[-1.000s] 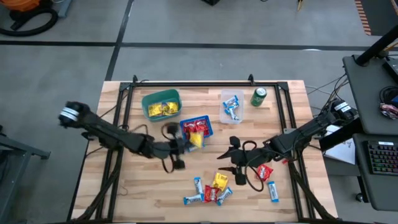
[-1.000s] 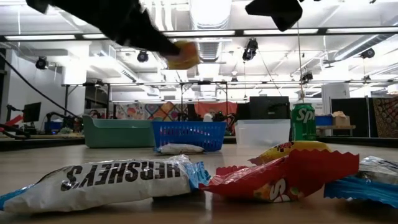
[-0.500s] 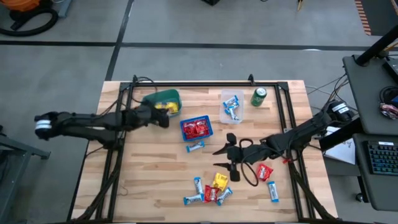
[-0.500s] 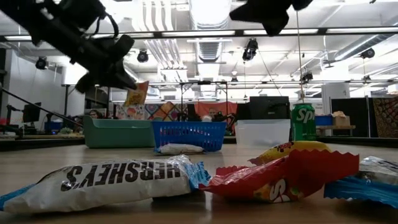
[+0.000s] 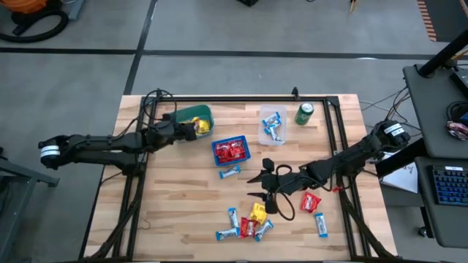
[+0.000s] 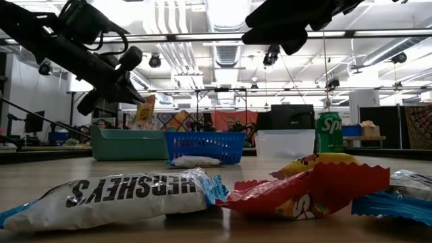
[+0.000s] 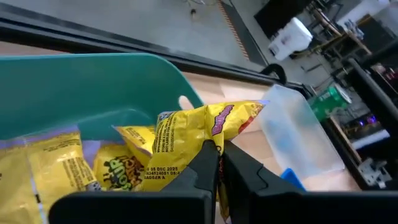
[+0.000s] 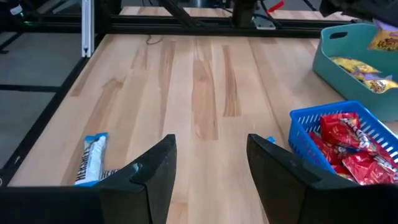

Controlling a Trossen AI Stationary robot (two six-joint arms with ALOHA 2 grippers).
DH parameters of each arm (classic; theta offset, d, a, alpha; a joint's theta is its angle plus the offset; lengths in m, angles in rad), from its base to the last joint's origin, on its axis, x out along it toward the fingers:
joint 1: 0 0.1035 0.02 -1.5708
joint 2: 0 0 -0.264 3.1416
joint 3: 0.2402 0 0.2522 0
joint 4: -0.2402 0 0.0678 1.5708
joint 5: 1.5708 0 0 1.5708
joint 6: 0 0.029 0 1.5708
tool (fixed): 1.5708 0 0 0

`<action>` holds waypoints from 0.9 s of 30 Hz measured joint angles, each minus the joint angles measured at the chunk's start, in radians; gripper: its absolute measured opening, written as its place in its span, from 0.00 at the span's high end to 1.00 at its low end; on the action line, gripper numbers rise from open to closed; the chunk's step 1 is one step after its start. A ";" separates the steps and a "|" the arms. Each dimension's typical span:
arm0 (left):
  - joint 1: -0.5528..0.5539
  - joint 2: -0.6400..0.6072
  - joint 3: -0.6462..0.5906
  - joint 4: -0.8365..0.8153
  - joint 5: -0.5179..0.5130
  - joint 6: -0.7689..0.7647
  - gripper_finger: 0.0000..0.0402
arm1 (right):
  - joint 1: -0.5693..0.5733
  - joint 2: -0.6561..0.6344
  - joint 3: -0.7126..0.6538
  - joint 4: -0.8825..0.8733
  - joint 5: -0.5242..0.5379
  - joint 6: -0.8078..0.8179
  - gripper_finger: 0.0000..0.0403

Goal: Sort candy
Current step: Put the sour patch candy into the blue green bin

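Observation:
My left gripper hangs over the green basket at the far left, shut on a yellow candy. More yellow candies lie in that basket. The blue basket holds red candies, and the clear box holds blue-and-white bars. My right gripper stands open above bare wood, right of centre, with nothing between its fingers. A heap of candies lies near the front edge, and a single bar lies in front of the blue basket. My left gripper pinches the yellow candy's wrapper at one edge between its two shut fingers. The fingers come slanting slightly downward from the table's left. The candy hangs from the fingertips, lifted clear above the green basket.
A green can stands at the back right beside the clear box. A red candy and a blue-and-white bar lie right of the heap. A black frame rail runs along the table's far edge.
My left gripper has carried the yellow candy from beside the blue basket toward the table's far left, to above the green basket, rolling its wrist on the way. The candy stays pinched and clear of the table. My right gripper has shifted slightly left and down, still open.

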 joint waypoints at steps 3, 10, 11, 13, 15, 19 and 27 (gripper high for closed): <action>0.002 0.004 0.000 -0.011 -0.009 -0.011 1.00 | 0.000 0.000 0.000 0.000 0.000 0.011 0.54; 0.011 0.007 0.000 -0.058 -0.008 -0.069 1.00 | 0.000 0.000 0.000 -0.001 0.000 0.026 0.54; 0.012 0.007 0.000 -0.061 -0.008 -0.071 1.00 | 0.000 0.000 0.000 0.000 0.000 0.026 0.54; 0.013 0.007 0.000 -0.076 -0.008 -0.075 1.00 | 0.000 0.000 0.000 0.000 0.000 0.026 0.54; 0.016 0.007 0.000 -0.095 -0.010 -0.106 1.00 | 0.000 0.000 0.000 0.000 0.000 0.026 0.54; 0.032 0.007 0.000 -0.156 -0.022 -0.173 1.00 | 0.000 0.000 0.000 -0.001 0.000 0.026 0.54; 0.047 0.007 0.000 -0.180 -0.025 -0.185 1.00 | 0.000 0.000 0.000 -0.001 -0.001 0.026 0.54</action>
